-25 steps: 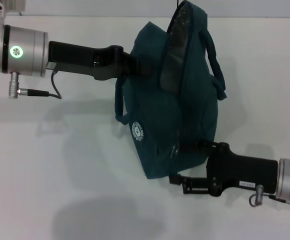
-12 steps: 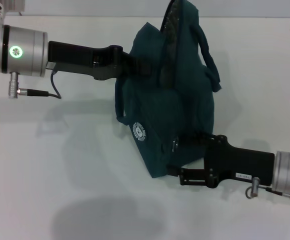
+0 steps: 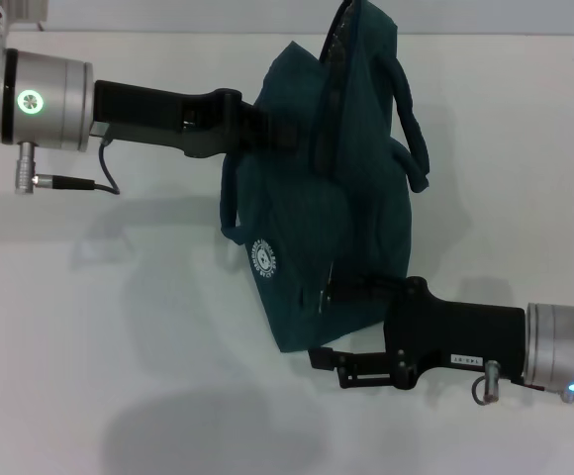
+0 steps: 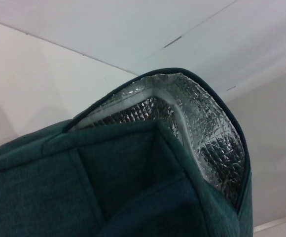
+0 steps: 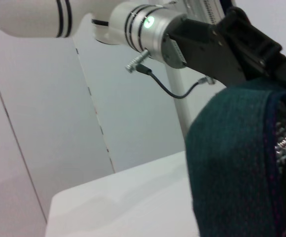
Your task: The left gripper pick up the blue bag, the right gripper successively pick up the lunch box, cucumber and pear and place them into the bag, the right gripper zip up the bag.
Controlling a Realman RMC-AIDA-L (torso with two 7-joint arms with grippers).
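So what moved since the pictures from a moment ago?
The right end effector, at the bag's lower end, slid toward the robot's left. The bag's bottom swung left with it, and its opening at the top looks narrower. The left end effector stayed where it was, at the bag's upper side.

Dark teal blue bag [image 3: 327,208], lifted off the table, tilted, silver-lined mouth [image 4: 192,113] partly open, handles drooping.

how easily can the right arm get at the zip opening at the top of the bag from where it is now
Probably not easily. The right gripper sits low against the bag, while the open silver-lined mouth is at the far top end, beyond the left gripper holding the bag's upper side. It would have to travel along the whole bag.
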